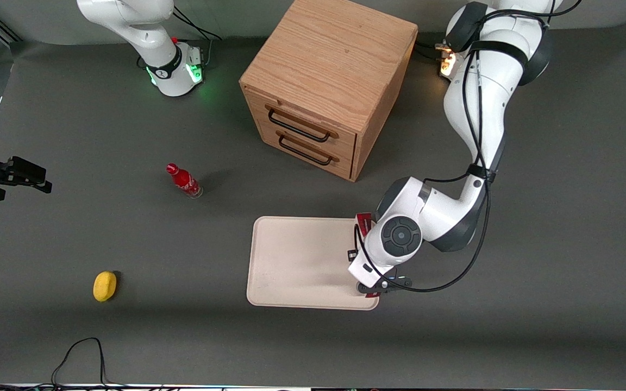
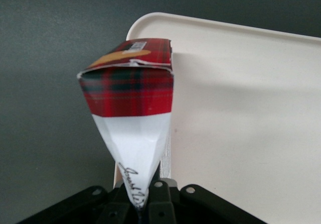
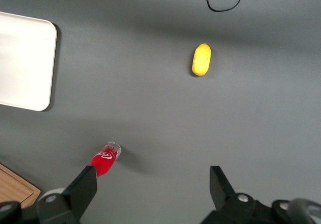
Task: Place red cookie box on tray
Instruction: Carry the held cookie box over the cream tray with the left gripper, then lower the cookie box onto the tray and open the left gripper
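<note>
My left gripper (image 2: 144, 200) is shut on the red cookie box (image 2: 131, 83), a red tartan carton with white panels and script lettering, pinched around its middle between the fingers. The box hangs over the edge of the cream tray (image 2: 241, 113) at the working arm's end. In the front view the wrist covers the gripper (image 1: 366, 259) and most of the box. Only the two red ends of the box (image 1: 364, 222) show at the tray's (image 1: 299, 260) edge. Whether the box touches the tray cannot be told.
A wooden two-drawer cabinet (image 1: 329, 81) stands farther from the front camera than the tray. A small red bottle (image 1: 183, 181) and a yellow lemon-like object (image 1: 105, 285) lie toward the parked arm's end. A black cable (image 1: 79, 350) loops at the near table edge.
</note>
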